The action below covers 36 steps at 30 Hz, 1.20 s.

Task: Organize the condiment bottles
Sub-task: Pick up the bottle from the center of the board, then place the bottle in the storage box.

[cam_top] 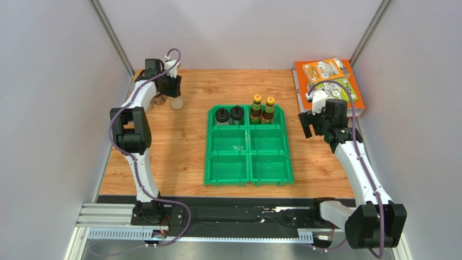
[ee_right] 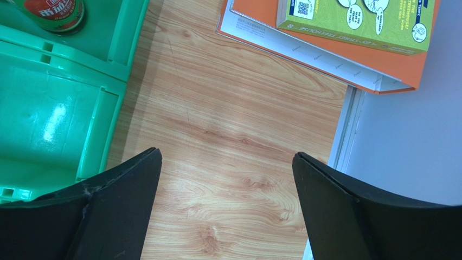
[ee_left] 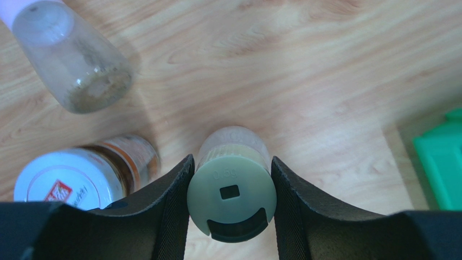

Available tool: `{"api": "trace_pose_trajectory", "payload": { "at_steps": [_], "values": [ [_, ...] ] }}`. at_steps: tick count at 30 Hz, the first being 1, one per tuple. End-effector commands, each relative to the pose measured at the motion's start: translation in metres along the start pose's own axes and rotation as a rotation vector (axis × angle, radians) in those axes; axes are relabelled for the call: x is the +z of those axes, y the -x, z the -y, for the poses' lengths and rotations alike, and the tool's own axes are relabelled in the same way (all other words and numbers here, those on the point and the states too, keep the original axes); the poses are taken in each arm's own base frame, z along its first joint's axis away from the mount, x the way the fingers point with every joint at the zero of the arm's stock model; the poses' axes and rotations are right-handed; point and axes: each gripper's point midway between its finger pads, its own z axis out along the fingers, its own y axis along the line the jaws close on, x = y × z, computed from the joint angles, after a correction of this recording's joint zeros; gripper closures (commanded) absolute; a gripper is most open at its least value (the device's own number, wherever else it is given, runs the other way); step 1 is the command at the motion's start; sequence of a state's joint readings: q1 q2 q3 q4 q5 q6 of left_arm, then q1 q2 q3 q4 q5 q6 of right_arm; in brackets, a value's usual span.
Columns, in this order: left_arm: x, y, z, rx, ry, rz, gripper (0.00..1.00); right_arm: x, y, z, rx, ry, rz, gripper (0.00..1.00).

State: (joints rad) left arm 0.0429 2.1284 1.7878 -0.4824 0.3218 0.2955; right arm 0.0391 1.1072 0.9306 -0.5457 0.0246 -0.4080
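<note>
top: high, behind, far | wrists: downward, close | share green bin [cam_top: 248,146], seemingly

Seven bottles [cam_top: 262,109], one green bin [cam_top: 248,182], two books [cam_top: 325,73]

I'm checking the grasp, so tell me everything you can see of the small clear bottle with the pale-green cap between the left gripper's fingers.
The small clear bottle with a pale-green cap is held above the wooden table, seen from above. Its round, matt, plastic-looking cap has a small square hole and a dark crescent opening. The glassy body below looks cloudy. The left gripper is closed on it, black fingers against both sides of the cap.
</note>
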Motion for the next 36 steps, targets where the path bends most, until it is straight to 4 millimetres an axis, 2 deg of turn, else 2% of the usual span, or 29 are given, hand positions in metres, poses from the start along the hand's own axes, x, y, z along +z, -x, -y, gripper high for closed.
{"api": "trace_pose_trajectory", "payload": {
  "at_steps": [1, 3, 4, 5, 6, 7, 8, 9, 10, 11, 12, 13, 14, 16, 17, 19, 20, 21, 22, 23, 27, 31, 36],
  "values": [
    [-0.086, 0.065, 0.030, 0.041, -0.076, 0.186, 1.00, -0.006, 0.020, 0.005, 0.002, -0.014, 0.051, 0.07],
    [-0.104, 0.070, 0.049, 0.049, -0.141, 0.213, 1.00, -0.005, 0.019, 0.006, 0.003, -0.018, 0.046, 0.07],
    [-0.126, 0.079, 0.060, 0.071, -0.152, 0.242, 1.00, -0.006, 0.019, 0.007, 0.003, -0.022, 0.047, 0.06],
    [-0.136, 0.080, 0.068, 0.086, -0.169, 0.251, 1.00, -0.005, 0.019, 0.007, 0.003, -0.022, 0.047, 0.06],
    [-0.140, 0.075, 0.085, 0.110, -0.209, 0.249, 1.00, -0.005, 0.019, 0.006, 0.002, -0.021, 0.048, 0.06],
    [-0.162, 0.081, 0.096, 0.151, -0.214, 0.285, 1.00, -0.005, 0.019, 0.007, 0.003, -0.021, 0.046, 0.06],
    [-0.171, 0.079, 0.102, 0.166, -0.222, 0.296, 1.00, -0.005, 0.019, 0.007, 0.003, -0.022, 0.047, 0.06],
    [-0.172, 0.074, 0.135, 0.205, -0.295, 0.292, 1.00, -0.006, 0.019, 0.007, 0.003, -0.023, 0.049, 0.06],
    [-0.190, 0.077, 0.151, 0.250, -0.308, 0.323, 1.00, -0.005, 0.019, 0.007, 0.003, -0.023, 0.049, 0.05],
    [-0.195, 0.076, 0.178, 0.290, -0.356, 0.331, 1.00, -0.005, 0.020, 0.007, 0.001, -0.024, 0.051, 0.05],
    [-0.206, 0.072, 0.196, 0.324, -0.386, 0.343, 1.00, -0.005, 0.019, 0.007, 0.001, -0.025, 0.050, 0.05],
    [-0.210, 0.070, 0.211, 0.348, -0.411, 0.345, 1.00, -0.004, 0.019, 0.007, 0.000, -0.024, 0.047, 0.05],
    [-0.214, 0.067, 0.241, 0.391, -0.469, 0.348, 1.00, -0.003, 0.018, 0.007, 0.001, -0.026, 0.044, 0.05],
    [-0.218, 0.062, 0.270, 0.429, -0.515, 0.342, 1.00, -0.002, 0.018, 0.007, 0.000, -0.027, 0.044, 0.05],
    [-0.221, 0.058, 0.300, 0.469, -0.568, 0.337, 1.00, -0.002, 0.017, 0.008, 0.000, -0.030, 0.039, 0.05],
    [-0.213, 0.054, 0.323, 0.499, -0.601, 0.312, 1.00, 0.000, 0.016, 0.008, -0.003, -0.032, 0.035, 0.04],
    [-0.213, 0.050, 0.345, 0.531, -0.640, 0.301, 1.00, 0.000, 0.016, 0.009, -0.003, -0.035, 0.034, 0.04],
    [-0.210, 0.052, 0.354, 0.545, -0.642, 0.296, 1.00, 0.000, 0.016, 0.010, -0.003, -0.042, 0.035, 0.03],
    [-0.195, 0.046, 0.363, 0.554, -0.656, 0.261, 1.00, -0.001, 0.017, 0.010, -0.003, -0.042, 0.036, 0.04],
    [-0.190, 0.042, 0.377, 0.571, -0.677, 0.244, 1.00, -0.001, 0.016, 0.011, -0.003, -0.044, 0.035, 0.03],
    [-0.158, 0.039, 0.401, 0.572, -0.709, 0.188, 1.00, -0.002, 0.017, 0.011, -0.004, -0.048, 0.037, 0.03],
    [-0.143, 0.041, 0.420, 0.561, -0.736, 0.183, 1.00, 0.000, 0.015, 0.011, -0.006, -0.048, 0.029, 0.03],
    [-0.124, 0.033, 0.440, 0.576, -0.741, 0.164, 1.00, 0.000, 0.014, 0.010, -0.009, -0.045, 0.028, 0.03]
  ]
}}
